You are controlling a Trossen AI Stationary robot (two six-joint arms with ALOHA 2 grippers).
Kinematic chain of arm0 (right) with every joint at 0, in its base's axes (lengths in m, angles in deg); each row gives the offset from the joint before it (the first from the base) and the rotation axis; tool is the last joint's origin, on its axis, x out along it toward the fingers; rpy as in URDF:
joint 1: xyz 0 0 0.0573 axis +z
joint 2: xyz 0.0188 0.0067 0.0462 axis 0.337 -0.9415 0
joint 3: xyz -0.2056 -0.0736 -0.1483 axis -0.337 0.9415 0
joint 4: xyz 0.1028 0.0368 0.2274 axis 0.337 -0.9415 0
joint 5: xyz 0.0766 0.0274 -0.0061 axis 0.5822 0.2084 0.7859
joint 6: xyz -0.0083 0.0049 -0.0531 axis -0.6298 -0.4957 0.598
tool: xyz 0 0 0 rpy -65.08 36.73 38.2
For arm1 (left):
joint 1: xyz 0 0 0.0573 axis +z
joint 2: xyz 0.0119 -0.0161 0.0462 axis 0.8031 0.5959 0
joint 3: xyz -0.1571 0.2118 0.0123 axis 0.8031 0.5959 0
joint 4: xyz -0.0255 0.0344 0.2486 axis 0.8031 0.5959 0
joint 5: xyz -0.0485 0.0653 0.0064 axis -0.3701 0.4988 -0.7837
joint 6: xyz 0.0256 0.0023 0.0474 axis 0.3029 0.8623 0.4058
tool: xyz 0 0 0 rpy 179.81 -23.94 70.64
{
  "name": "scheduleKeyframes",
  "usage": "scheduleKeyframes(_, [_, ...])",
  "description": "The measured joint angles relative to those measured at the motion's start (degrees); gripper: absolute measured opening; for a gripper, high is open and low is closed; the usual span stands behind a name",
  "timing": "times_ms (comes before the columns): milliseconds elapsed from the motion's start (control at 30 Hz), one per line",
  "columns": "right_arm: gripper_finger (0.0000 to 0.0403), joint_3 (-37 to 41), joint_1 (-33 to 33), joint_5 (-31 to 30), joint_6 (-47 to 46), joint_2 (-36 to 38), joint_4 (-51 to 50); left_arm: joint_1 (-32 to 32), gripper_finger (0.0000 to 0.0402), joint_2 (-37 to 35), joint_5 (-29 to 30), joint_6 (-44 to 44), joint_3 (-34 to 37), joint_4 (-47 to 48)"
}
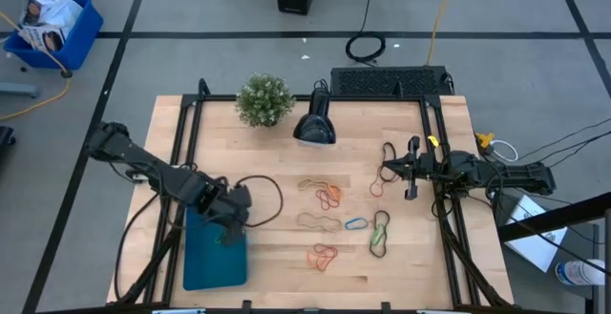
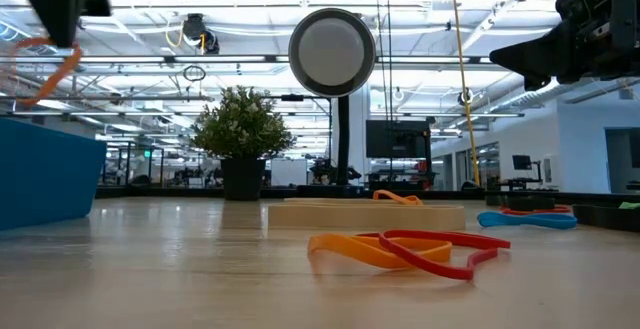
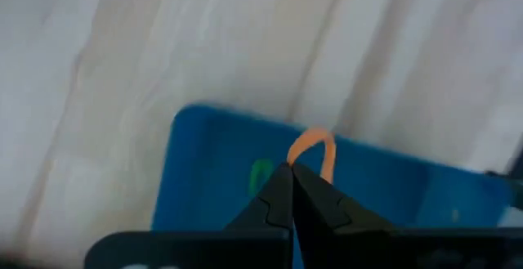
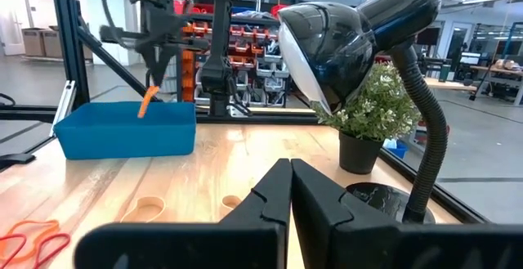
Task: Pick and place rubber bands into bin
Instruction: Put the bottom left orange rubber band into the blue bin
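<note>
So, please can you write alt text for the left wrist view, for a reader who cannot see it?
The left gripper is shut on an orange rubber band, holding it above the teal-blue bin. A green band already lies in the bin, which rests on the pale wooden table.

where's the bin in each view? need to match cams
High view: the bin lies at the table's front left, under the left gripper.
Low view: blue wall at the far left.
Left wrist view: fills the lower middle, behind the fingers pinching an orange rubber band.
Right wrist view: at left on the table.
Shared landmark: the potted plant.
</note>
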Motion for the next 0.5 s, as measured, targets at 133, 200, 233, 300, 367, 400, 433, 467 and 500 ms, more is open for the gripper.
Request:
scheduleKeyframes(133, [0.0004, 0.0, 0.0, 0.0, 0.04, 0.0, -0.07, -0.76, 0.0002, 0.01, -1.16, -4.72, 2.99, 0.32])
scheduleKeyframes(200, [0.0004, 0.0, 0.0, 0.0, 0.07, 0.0, -0.11, -0.72, 0.0003, 0.02, -2.26, -5.82, 5.41, -1.14])
scheduleKeyframes(233, [0.0004, 0.0, 0.0, 0.0, 0.06, 0.0, -0.11, -0.68, 0.0003, 0.02, -2.96, -6.43, 6.81, -1.82])
scheduleKeyframes(300, [0.0004, 0.0, 0.0, 0.0, 0.04, 0.0, -0.14, -0.68, 0.0002, 0.02, -4.69, -7.36, 10.01, -3.82])
scheduleKeyframes(367, [0.0004, 0.0, 0.0, 0.02, 0.05, 0.0, -0.14, -0.62, 0.0003, 0.02, -6.56, -8.03, 13.33, -7.0])
scheduleKeyframes(400, [0.0004, 0.0, 0.0, 0.0, 0.07, 0.0, -0.14, -0.62, 0.0004, 0.02, -7.51, -8.27, 14.9, -8.91])
scheduleKeyframes(433, [0.0004, 0.0, 0.0, 0.02, 0.06, 0.0, -0.14, -0.59, 0.0006, 0.02, -8.13, -8.47, 16.4, -10.59])
scheduleKeyframes(467, [0.0004, 0.0, 0.0, 0.02, 0.04, 0.0, -0.14, -0.59, 0.0006, 0.02, -8.82, -8.72, 17.79, -12.4])
scheduleKeyframes(500, [0.0004, 0.0, 0.0, 0.02, 0.05, 0.0, -0.14, -0.58, 0.0006, 0.02, -9.28, -9.15, 19.03, -14.0])
